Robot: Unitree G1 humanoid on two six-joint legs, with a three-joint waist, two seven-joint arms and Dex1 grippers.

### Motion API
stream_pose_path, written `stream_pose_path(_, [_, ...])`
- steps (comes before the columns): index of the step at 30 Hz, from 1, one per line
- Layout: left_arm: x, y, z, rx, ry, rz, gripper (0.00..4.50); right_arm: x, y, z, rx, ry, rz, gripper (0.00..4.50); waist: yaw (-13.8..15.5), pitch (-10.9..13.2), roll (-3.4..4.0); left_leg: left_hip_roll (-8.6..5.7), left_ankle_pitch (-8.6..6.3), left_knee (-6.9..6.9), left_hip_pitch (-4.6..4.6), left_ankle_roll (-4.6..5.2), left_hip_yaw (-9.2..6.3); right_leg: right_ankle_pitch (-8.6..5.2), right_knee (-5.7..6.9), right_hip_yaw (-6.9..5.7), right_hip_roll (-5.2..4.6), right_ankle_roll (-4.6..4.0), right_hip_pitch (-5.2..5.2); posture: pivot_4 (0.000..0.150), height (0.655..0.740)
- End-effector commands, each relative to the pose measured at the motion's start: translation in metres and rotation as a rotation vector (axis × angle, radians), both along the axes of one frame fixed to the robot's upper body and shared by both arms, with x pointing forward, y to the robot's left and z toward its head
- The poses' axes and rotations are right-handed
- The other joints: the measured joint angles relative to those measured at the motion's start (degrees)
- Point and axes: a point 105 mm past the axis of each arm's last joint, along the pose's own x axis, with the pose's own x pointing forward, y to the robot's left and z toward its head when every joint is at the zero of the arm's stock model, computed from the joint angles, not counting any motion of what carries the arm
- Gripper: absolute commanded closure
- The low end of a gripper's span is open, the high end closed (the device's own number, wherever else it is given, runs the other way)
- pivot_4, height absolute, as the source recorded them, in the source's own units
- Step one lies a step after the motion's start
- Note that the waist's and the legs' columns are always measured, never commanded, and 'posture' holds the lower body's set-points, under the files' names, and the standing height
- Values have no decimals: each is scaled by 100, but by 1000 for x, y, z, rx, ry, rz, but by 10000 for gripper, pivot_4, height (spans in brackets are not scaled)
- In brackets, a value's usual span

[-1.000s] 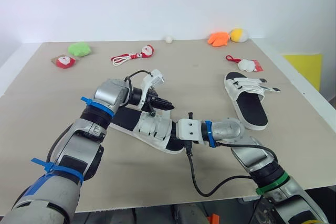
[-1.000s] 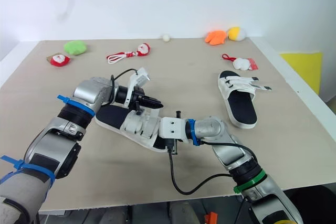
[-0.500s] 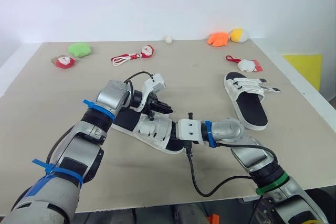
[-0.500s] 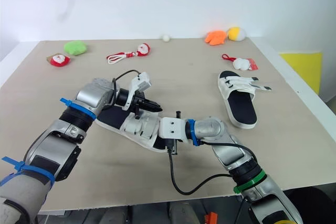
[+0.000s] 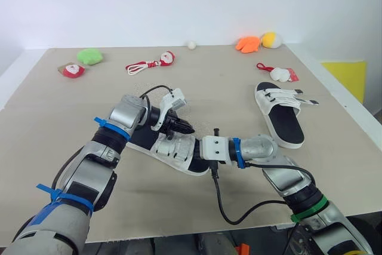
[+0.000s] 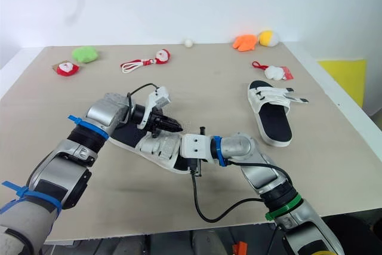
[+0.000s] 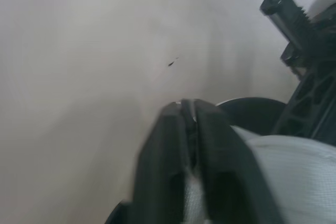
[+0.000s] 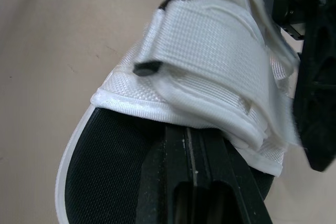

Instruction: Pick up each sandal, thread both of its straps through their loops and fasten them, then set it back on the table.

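Your left claw (image 5: 182, 127) sits right over the top of the near sandal (image 5: 168, 148). This sandal lies flat on the counter (image 5: 54, 117), close in front of you. In the left wrist view the two black fingers (image 7: 170, 145) are slightly apart, so this claw is a little open. You cannot tell if a bit of strap is between them.

Your right claw (image 8: 191, 140) reaches into the same sandal from the right side. Its fingers are shut tight. They lie on the black sole (image 8: 113, 161), and their tips go under the edge of the white straps (image 8: 210, 45). The straps are folded over the top of the sandal, and one small black loop (image 8: 148, 67) shows at the side.

The far sandal (image 5: 282, 114) lies flat on the right part of the counter, well apart from both claws. Its strap ends poke out to the side.

Small toys sit along the back of the counter:
- a green one (image 5: 91, 56)
- a red and white one (image 5: 74, 70)
- a red one with a cord (image 5: 152, 63)
- a white ball (image 5: 191, 45)
- an orange one (image 5: 248, 43)
- a yellow one (image 5: 271, 39)

One more white and red toy (image 5: 279, 74) lies near the far sandal.
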Motion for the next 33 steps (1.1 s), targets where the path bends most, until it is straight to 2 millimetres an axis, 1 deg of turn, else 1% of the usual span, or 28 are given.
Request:
stream_pose_path(1, [0, 8, -7, 48, -14, 3, 24176, -4, -18, -46, -135, 146, -78, 45000, 0, 0, 0, 0, 0, -1, 0, 0, 0, 0, 0, 0, 0, 0, -1, 1500, 7400])
stream_pose_path(2, [0, 9, -7, 47, -14, 3, 18800, -4, -18, -46, -135, 147, -78, 45000, 0, 0, 0, 0, 0, -6, 0, -1, 0, 0, 0, 0, 0, 0, -2, 1500, 7400])
stream_pose_path(3, [0, 9, -7, 45, -12, 3, 16592, -4, -18, -47, -135, 147, -77, 45000, -1, 0, 0, 0, -1, -10, 0, -1, 0, 0, 0, 0, 0, 0, -2, 1500, 7400])
stream_pose_path(4, [2, 10, -5, 39, -21, 9, 10674, -4, -18, -47, -135, 147, -77, 45000, -3, 0, 0, 0, -2, -14, 0, -3, 0, 0, -1, 0, 0, -1, -4, 1500, 7400])
stream_pose_path(5, [2, 10, -3, 33, -25, 14, 7642, -4, -17, -47, -135, 148, -76, 45000, -4, 0, 0, 0, -2, -18, 0, -3, 0, -1, -1, 0, 1, -1, -4, 1500, 7400])
stream_pose_path(6, [3, 11, -1, 28, -29, 16, 1985, -4, -17, -47, -134, 148, -76, 45000, -4, 0, 0, 0, -3, -22, 0, -4, 0, -1, 0, 0, 2, -2, -6, 1500, 7400])
stream_pose_path(7, [4, 11, 0, 23, -37, 17, 224, -4, -17, -47, -135, 149, -76, 45000, -4, 0, 0, 1, -3, -24, 0, -4, -1, -3, -1, 0, 5, -5, -6, 1500, 7400])
stream_pose_path(11, [7, 14, 7, 10, -90, 22, 224, -4, -17, -47, -135, 150, -74, 45000, -4, 0, 0, 2, -4, -26, 0, -5, -4, -4, 0, 0, 8, -6, -6, 1500, 7400])
stream_pose_path(12, [9, 17, 11, -2, -105, 30, 224, -5, -17, -47, -135, 150, -73, 45000, -4, 0, 0, 2, -4, -26, 0, -4, -3, -4, 0, 0, 7, -6, -6, 1500, 7400])
stream_pose_path(14, [10, 24, 22, -24, -195, 11, 224, -5, -17, -47, -133, 153, -72, 45000, -5, 1, 0, 2, -4, -25, 0, -4, -3, -4, 0, 0, 7, -6, -6, 1500, 7400])
stream_pose_path(16, [12, 34, 38, -62, -316, 0, 224, -6, -18, -45, -123, 162, -72, 45000, -6, 2, 0, 3, -4, -25, 0, -4, -3, -4, 0, 0, 7, -6, -7, 1500, 7400])
stream_pose_path(18, [13, 44, 51, -83, -423, -8, 224, -7, -18, -43, -106, 177, -72, 45000, -6, 3, 1, 5, -4, -27, 0, -5, -3, -4, 0, 0, 7, -6, -8, 1500, 7400])
stream_pose_path(21, [13, 61, 72, -96, -701, -32, 224, -11, -13, -31, -25, 237, -68, 45000, 11, 5, 1, 5, -5, -28, -6, -7, -3, -5, -1, -1, 5, -9, -8, 1500, 7400])
stream_pose_path(22, [9, 66, 79, -102, -812, -50, 224, -13, -11, -25, 15, 269, -64, 45000, 24, 6, 1, 5, -6, -28, -9, -8, -3, -6, -3, -1, 5, -10, -9, 1500, 7400])
stream_pose_path(23, [6, 69, 81, -105, -885, -69, 224, -15, -9, -20, 42, 293, -62, 45000, 47, 7, 2, 4, -9, -28, -14, -12, -3, -8, -5, 0, 3, -11, -10, 1500, 7400])
stream_pose_path(24, [4, 71, 82, -106, -928, -86, 224, -16, -9, -18, 56, 308, -61, 45000, 82, 7, 2, 4, -13, -28, -19, -20, -3, -12, -7, 0, 2, -8, -12, 1500, 7400])
stream_pose_path(25, [0, 75, 76, -70, -978, -122, 224, -18, -8, -12, 94, 348, -61, 45000, 95, 7, 2, 4, -24, -28, -22, -37, -3, -14, -6, 0, 2, 17, -13, 1500, 7400])
stream_pose_path(28, [-9, 85, 54, 38, -1050, -214, 224, -24, -14, 6, 184, 478, -50, 45000, 122, 12, 9, 5, -45, -27, -25, -41, -3, -28, -7, 0, 2, 27, -14, 1500, 7400])
stream_pose_path(30, [-12, 87, 54, 32, -1103, -224, 224, -28, -24, 15, 219, 557, -46, 45000, 158, 26, 23, 5, -63, -27, -31, -33, -4, -45, -6, 0, 2, 25, -17, 1500, 7400])
stream_pose_path(32, [-17, 92, 49, 87, -1197, -275, 224, -31, -36, 27, 268, 636, -40, 45000, 180, 28, 24, 4, -74, -17, -69, -20, -11, -51, -5, -5, 2, 24, -44, 1500, 7400])
stream_pose_path(33, [-19, 95, 46, 111, -1233, -298, 224, -31, -42, 31, 289, 658, -45, 45000, 219, 30, 24, 4, -77, -7, -107, -18, -16, -37, -3, -10, 2, 2, -71, 1500, 7400])
